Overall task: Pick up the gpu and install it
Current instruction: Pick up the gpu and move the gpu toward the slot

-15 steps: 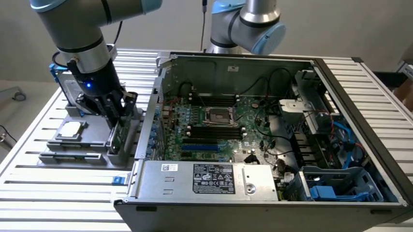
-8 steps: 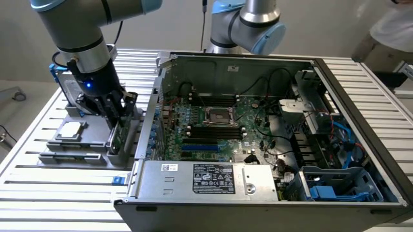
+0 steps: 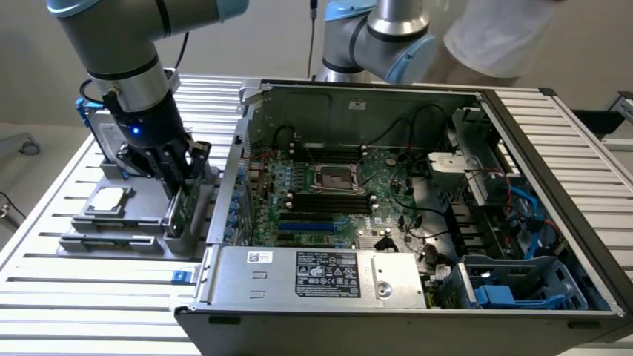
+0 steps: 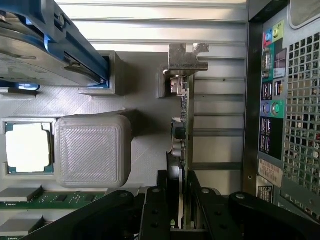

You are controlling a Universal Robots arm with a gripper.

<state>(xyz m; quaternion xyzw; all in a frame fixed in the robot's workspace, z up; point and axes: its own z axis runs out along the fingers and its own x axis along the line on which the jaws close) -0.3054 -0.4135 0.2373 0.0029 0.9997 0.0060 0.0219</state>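
gpu [image 4: 187, 125] first: where is it?

— Standing on edge in the grey holder [image 3: 109, 241], along the holder's edge nearest the computer case [image 3: 396, 337]. The holder lies on the slatted table [image 3: 89, 311], just beside the case, on the exterior view's left.

— And the gripper [image 3: 184, 176]?

— Down over the card from above, at the end opposite its silver bracket [image 4: 186, 57]. In the wrist view the black fingers [image 4: 155, 210] sit one on each face of the board, pressed close with no gap I can make out. I read that as clamped on the gpu.

— Lifted?

— I cannot tell. In the exterior view the card's lower edge looks level with the holder, so I judge it is at its seat or barely off it.

— How far along, then?

— Early. The grasp looks made; the carry and the installing are not yet done. The motherboard [image 3: 327, 185] lies open inside the case, and its blue slots [image 3: 307, 225], near the power supply [image 3: 316, 274], have nothing in them.

— Anything else on the holder?

— The processor chip [image 3: 109, 199] in its pocket and the hard drive in a blue frame [image 3: 99, 130] at the holder's far edge in the exterior view. Both are apart from the gripper.
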